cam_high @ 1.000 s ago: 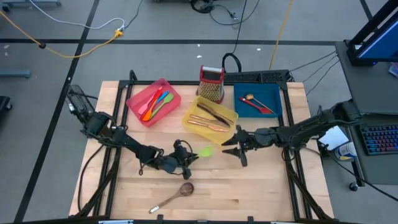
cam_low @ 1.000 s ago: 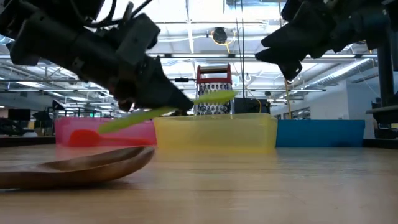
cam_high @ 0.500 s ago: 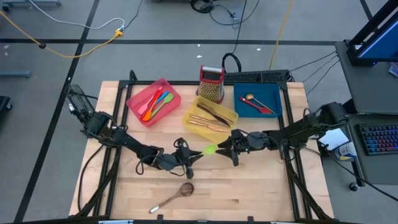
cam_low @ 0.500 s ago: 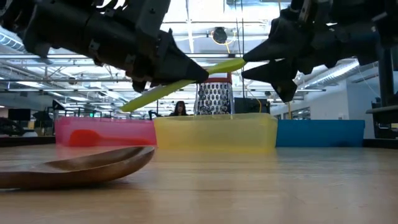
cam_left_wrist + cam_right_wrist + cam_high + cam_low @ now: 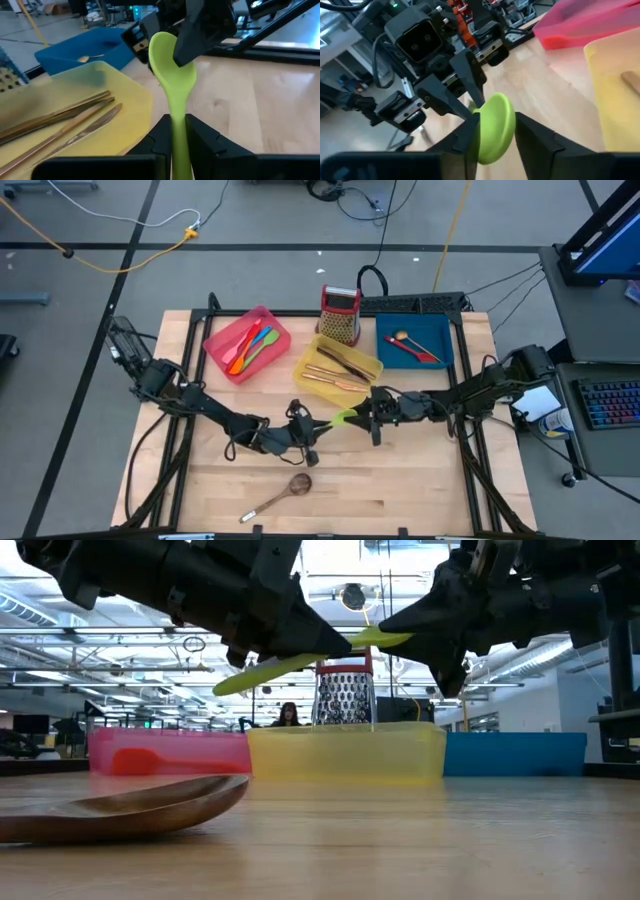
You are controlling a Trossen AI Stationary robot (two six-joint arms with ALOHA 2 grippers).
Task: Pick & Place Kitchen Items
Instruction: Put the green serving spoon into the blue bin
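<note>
Wooden counter [image 5: 420, 480] carries both arms stretched low toward its middle, claws meeting above the boards at six o'clock from the yellow tray [image 5: 308, 362]. Left claw [image 5: 318, 427] pinches the green spoon's [image 5: 340, 418] handle. Right claw [image 5: 362, 416], reaching in from three o'clock, has its fingers [image 5: 462, 137] straddling the spoon's bowl.

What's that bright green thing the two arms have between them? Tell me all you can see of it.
It is a lime green spoon, smooth like silicone, with a rounded bowl and slim flat handle. It is in the air above the wooden table, near the yellow tray. The left gripper is shut on its handle; the right gripper has a finger on each side of the bowl.
</note>
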